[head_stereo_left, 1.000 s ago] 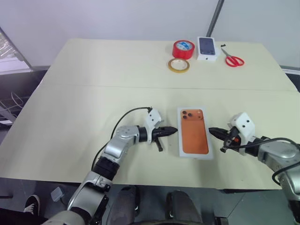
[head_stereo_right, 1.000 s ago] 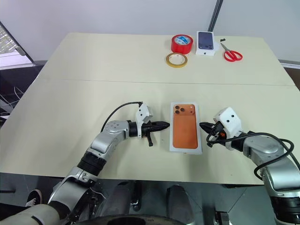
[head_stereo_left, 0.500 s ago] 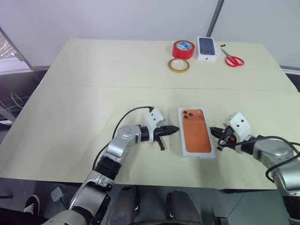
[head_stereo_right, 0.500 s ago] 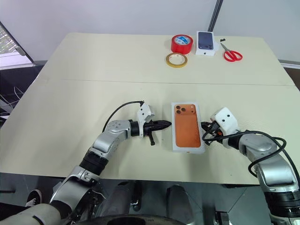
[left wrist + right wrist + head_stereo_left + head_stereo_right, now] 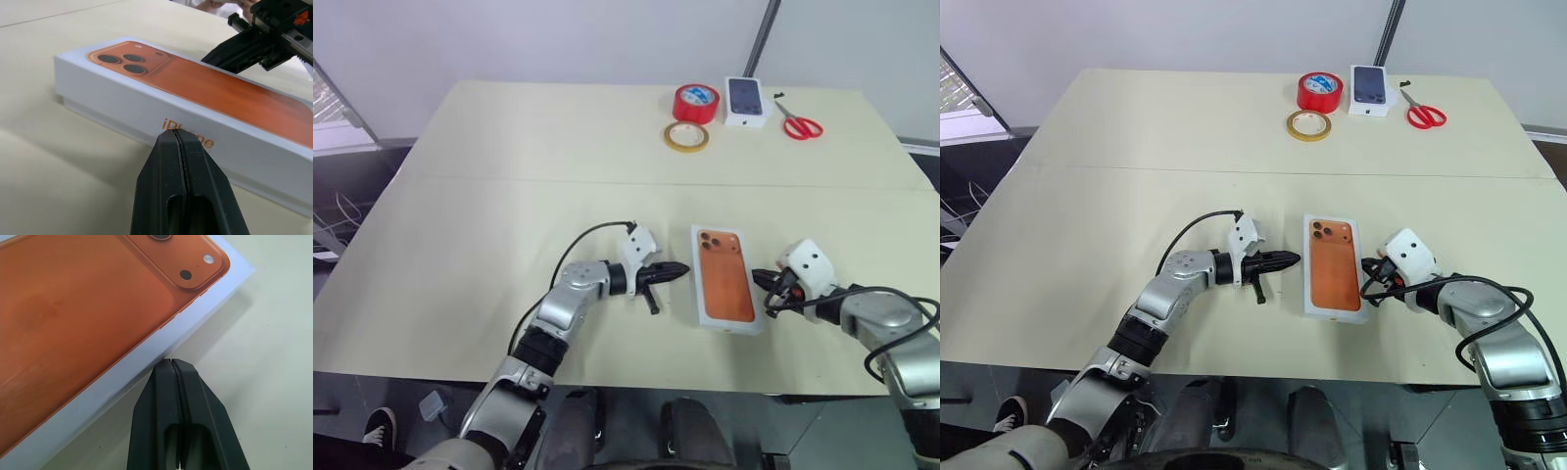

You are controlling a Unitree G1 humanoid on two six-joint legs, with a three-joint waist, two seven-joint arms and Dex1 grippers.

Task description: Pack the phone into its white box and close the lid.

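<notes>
Left wrist view is showing the left hand point(image 5: 178, 142), clenched and empty, nosing at one long side of the closed white box point(image 5: 728, 318) while the clenched right hand point(image 5: 762, 281) is pressing the opposite side, seemingly squaring it on the bench point(image 5: 460, 235).

- The two head eyes look forward and down from above the near edge, taking in the whole surface point(image 5: 509, 196) out to its far side.
- Each wrist camera sits low and very close, facing the white box point(image 5: 122, 110) from opposite sides, sharing it with the head views.
</notes>
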